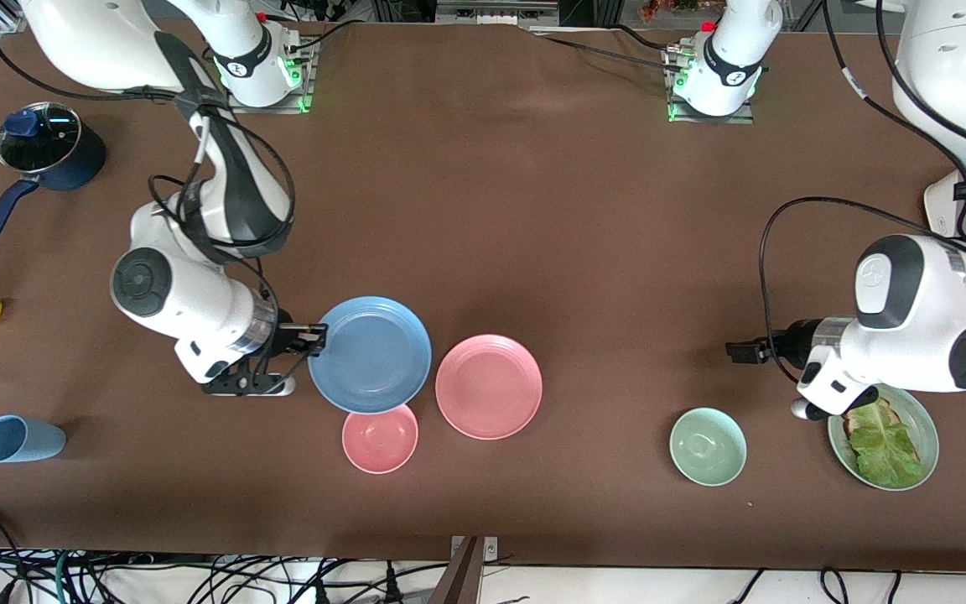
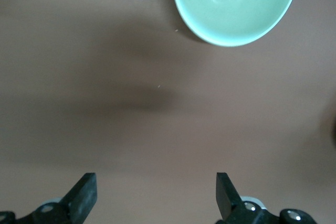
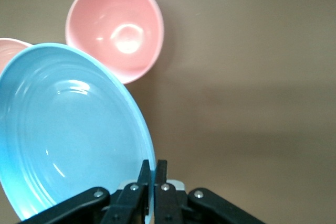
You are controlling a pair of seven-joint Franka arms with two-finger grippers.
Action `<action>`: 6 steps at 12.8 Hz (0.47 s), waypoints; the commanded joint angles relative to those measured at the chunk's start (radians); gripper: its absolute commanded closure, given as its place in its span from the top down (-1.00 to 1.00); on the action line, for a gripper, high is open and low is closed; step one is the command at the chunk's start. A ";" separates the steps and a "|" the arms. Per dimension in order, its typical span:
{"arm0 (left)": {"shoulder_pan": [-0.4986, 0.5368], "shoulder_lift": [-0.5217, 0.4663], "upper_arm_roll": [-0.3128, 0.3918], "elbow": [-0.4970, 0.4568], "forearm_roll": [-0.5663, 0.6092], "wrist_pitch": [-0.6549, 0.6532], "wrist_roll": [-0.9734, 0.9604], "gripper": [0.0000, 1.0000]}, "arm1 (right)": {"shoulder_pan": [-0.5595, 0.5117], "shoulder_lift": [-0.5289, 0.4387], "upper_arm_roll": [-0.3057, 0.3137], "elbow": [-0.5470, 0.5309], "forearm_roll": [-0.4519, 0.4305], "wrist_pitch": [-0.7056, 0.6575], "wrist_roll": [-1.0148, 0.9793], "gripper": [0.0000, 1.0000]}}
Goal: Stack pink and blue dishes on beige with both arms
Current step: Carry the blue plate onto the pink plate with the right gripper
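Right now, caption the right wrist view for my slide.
Right pincer shut on blue plate rim, pink bowl below.

A: The blue plate [image 3: 68,135] looks like smooth plastic with a soft sheen; the pink bowl [image 3: 115,27] shines glossier.

B: The table [image 1: 533,210] is matt brown cloth. The pot [image 1: 51,147] carries a clear glass lid.

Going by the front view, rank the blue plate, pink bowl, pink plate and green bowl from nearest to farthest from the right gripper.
1. Blue plate: its rim is pinched in the right gripper.
2. Pink bowl: beside the blue plate, nearer the front camera.
3. Pink plate: beside the blue plate, toward the left arm's end.
4. Green bowl: well toward the left arm's end.
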 commanded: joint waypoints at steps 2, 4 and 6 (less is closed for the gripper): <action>0.045 -0.116 -0.007 -0.067 0.044 -0.038 0.113 1.00 | 0.090 0.041 -0.004 0.011 -0.016 0.133 0.115 -1.00; 0.043 -0.215 -0.004 -0.154 0.096 -0.033 0.190 1.00 | 0.136 0.064 -0.005 0.013 -0.019 0.199 0.192 -1.00; 0.019 -0.318 0.025 -0.230 0.134 -0.033 0.284 1.00 | 0.163 0.089 -0.007 0.013 -0.021 0.253 0.232 -1.00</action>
